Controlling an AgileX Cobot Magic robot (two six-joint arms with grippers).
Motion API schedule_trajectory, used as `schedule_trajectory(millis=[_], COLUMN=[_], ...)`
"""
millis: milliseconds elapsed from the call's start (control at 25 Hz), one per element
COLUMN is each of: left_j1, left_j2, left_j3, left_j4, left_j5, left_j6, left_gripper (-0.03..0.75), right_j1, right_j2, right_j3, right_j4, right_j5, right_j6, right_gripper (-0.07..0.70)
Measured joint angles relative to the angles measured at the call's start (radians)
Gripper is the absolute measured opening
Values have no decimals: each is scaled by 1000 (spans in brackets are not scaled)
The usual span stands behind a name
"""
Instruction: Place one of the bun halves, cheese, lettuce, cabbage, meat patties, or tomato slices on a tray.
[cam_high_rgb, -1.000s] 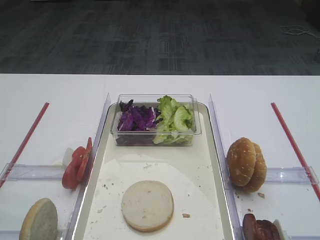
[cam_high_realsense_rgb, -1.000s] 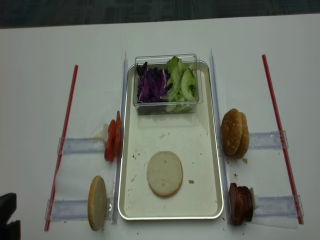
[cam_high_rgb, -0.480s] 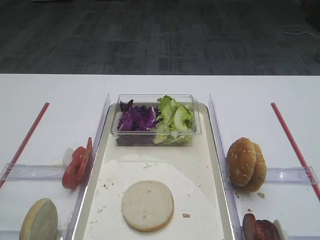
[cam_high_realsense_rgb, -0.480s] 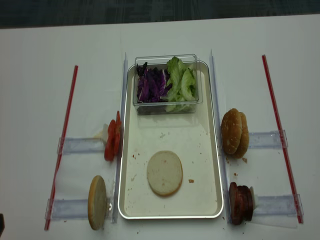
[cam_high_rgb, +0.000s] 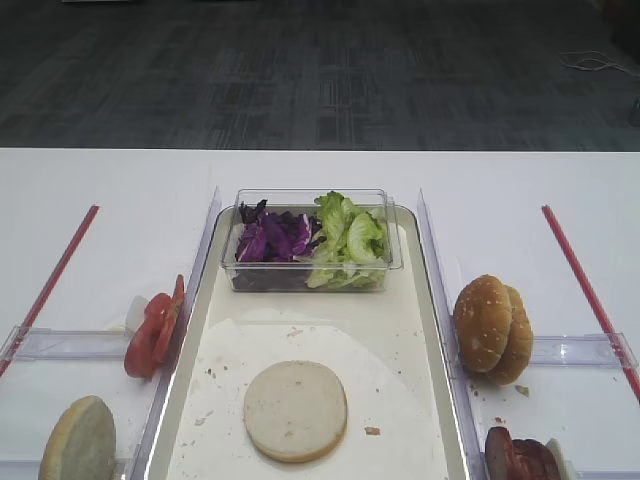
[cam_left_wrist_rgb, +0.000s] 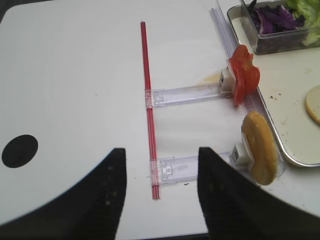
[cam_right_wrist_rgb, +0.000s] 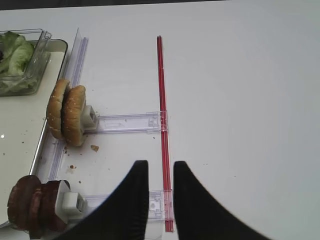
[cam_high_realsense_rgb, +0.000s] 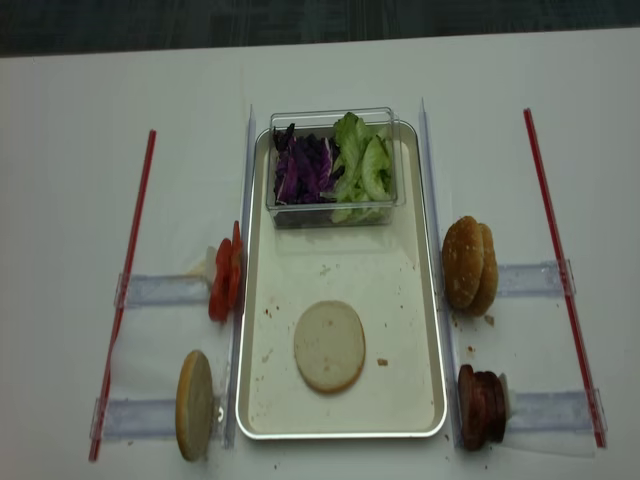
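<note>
One flat bun half (cam_high_realsense_rgb: 329, 346) is already lying on the tray (cam_high_realsense_rgb: 425, 330), while the left gripper (cam_left_wrist_rgb: 161, 187) and right gripper (cam_right_wrist_rgb: 160, 200) are hovering empty, jaws parted, over the worktop (cam_high_realsense_rgb: 70, 200)

Left hand (cam_left_wrist_rgb: 160, 165) parted wide, right hand (cam_right_wrist_rgb: 160, 172) narrowly, both empty.

I am counting one tray (cam_high_realsense_rgb: 428, 300), one clear box (cam_high_realsense_rgb: 333, 118), two flat bun halves (cam_high_realsense_rgb: 329, 346), two seeded buns (cam_high_realsense_rgb: 468, 265), two red rods (cam_high_realsense_rgb: 555, 260), four clear holders (cam_high_realsense_rgb: 160, 291), and two claws: left (cam_left_wrist_rgb: 160, 187), right (cam_right_wrist_rgb: 160, 197).
</note>
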Motion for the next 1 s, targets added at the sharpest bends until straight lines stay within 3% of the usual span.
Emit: schedule_trajectory(millis=[240,560,1000], left_j1=[0,0,0], left_j2=[0,0,0], left_j3=[51,120,120], left_j4=[0,-6,-6], left_j5=[-7,-87,-94], left_j6=[0,0,-4], left_gripper=[341,340,340], right_j1=[0,0,0], right_j2=[0,0,0], right_j3=[0,0,0], right_j4=[0,0,0], right_j5=[0,0,0], right_j6=[0,0,0], right_gripper=[153,153,153])
